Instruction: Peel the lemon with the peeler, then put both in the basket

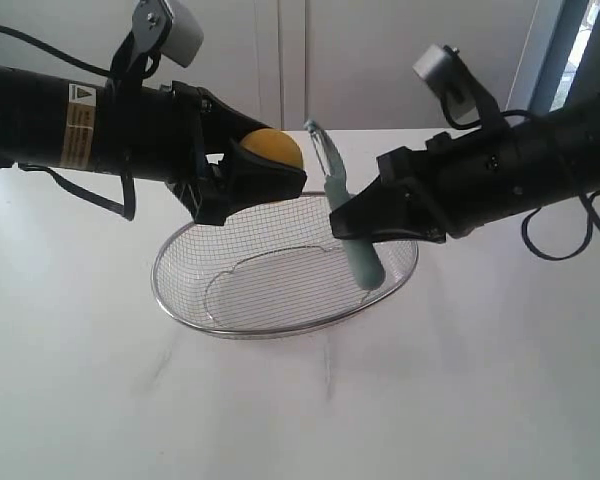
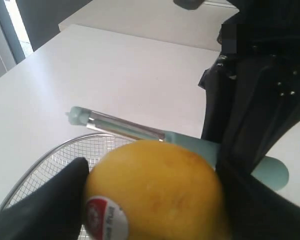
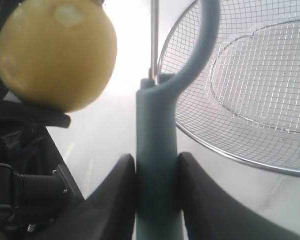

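lemon [image 1: 273, 150]: small, round, yellow; clamped between the two dark fingers of the left hand [image 1: 262, 165]; lifted well clear of the table [image 1: 480, 390]; hanging above the basket's far rim, near its middle, in the exterior view; smooth skin on every side shown; red-and-white sticker [image 2: 106, 220] low on the side toward the left wrist camera, just beside one finger

peeler [image 1: 364, 262]: pale teal handle, curved metal blade head; pinched at mid-handle between the fingers of the right hand [image 1: 352, 228]; standing nearly upright with a slight lean; blade head up, rounded handle end down; blade head just beside the lemon, on its right in the exterior view; touching or just apart, cannot tell; handle end in front of the basket's right rim in the exterior view

basket: wide, shallow, oval; silver wire mesh with a thick metal rim; sitting on the table beneath both hands

left hand: clenched on the lemon; reaching in from the left of the exterior view; fingers on opposite sides of the fruit

right hand: grasping the peeler; reaching in from the right of the exterior view; fingers pressed flat against both sides of the handle, as the right wrist view shows

table: white, smooth; carrying the basket; lemon and peeler both held above it
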